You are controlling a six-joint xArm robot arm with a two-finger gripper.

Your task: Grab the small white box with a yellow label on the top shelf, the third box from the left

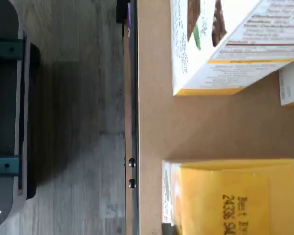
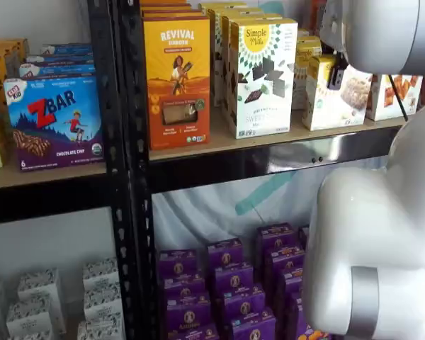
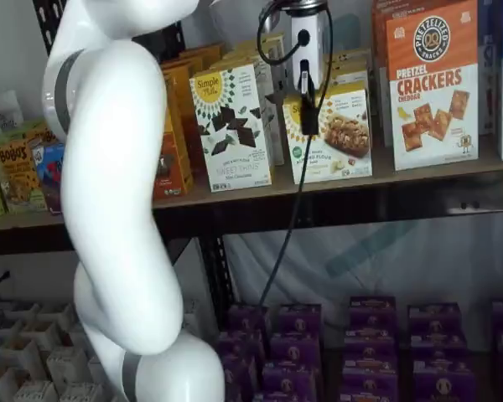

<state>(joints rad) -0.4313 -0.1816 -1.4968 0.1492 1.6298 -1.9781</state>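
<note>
The small white box (image 3: 345, 138), with a cookie picture and a yellow top, stands on the top shelf (image 3: 419, 177) between a taller white box with dark chocolate shapes (image 3: 230, 126) and an orange-and-white crackers box (image 3: 432, 84). My gripper (image 3: 307, 124) hangs in front of the small box's left front edge; only one black finger shows, side-on, with no gap visible. In a shelf view the gripper (image 2: 336, 78) sits at the small white box's (image 2: 343, 99) upper left corner. The wrist view shows the box's yellow panel (image 1: 230, 196) on the tan board (image 1: 201, 127).
The taller white box (image 2: 262, 78) and an orange Revival box (image 2: 177, 78) stand to the left. More boxes stand behind the front row. Purple boxes (image 2: 234, 283) fill the lower level. My white arm (image 3: 117, 209) covers much of both shelf views. A cable (image 3: 289, 218) hangs beside the gripper.
</note>
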